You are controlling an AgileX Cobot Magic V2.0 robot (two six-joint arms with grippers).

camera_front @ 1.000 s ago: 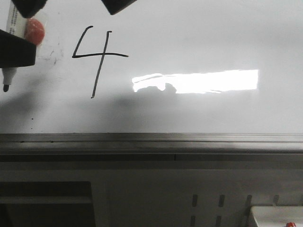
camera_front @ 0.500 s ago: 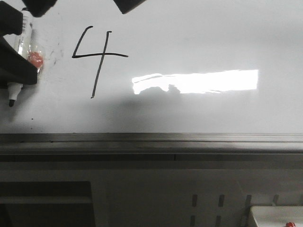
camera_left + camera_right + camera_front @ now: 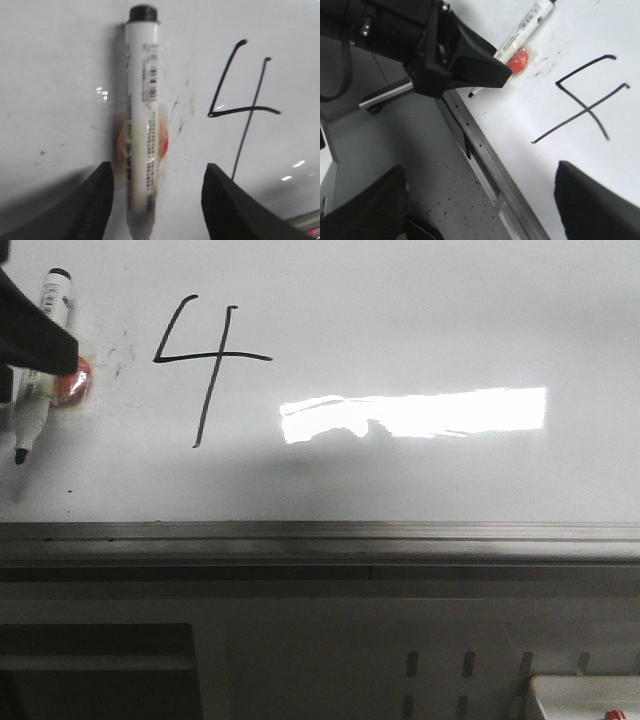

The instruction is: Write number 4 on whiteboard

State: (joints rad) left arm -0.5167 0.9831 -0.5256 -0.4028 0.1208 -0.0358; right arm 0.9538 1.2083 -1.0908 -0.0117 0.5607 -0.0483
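The number 4 (image 3: 210, 358) is drawn in thin black on the whiteboard (image 3: 420, 310), left of the middle. It also shows in the left wrist view (image 3: 245, 111) and the right wrist view (image 3: 587, 111). A white marker (image 3: 35, 370) with an orange piece (image 3: 70, 385) lies against the board left of the 4, tip down. My left gripper (image 3: 159, 170) is open. Its fingers (image 3: 97, 200) stand on both sides of the marker (image 3: 142, 100), apart from it. My right gripper (image 3: 479, 172) is open and empty over the board's bottom rail (image 3: 485, 165).
A bright light reflection (image 3: 450, 410) lies right of the 4. The grey rail (image 3: 320, 535) runs along the board's bottom edge. Below it is a grey cabinet front (image 3: 330, 650). A white box (image 3: 585, 700) sits at the bottom right.
My left gripper has opened off the marker and drawn back toward the left edge; the marker stays on the board. The dark right gripper has left the top of the front view.
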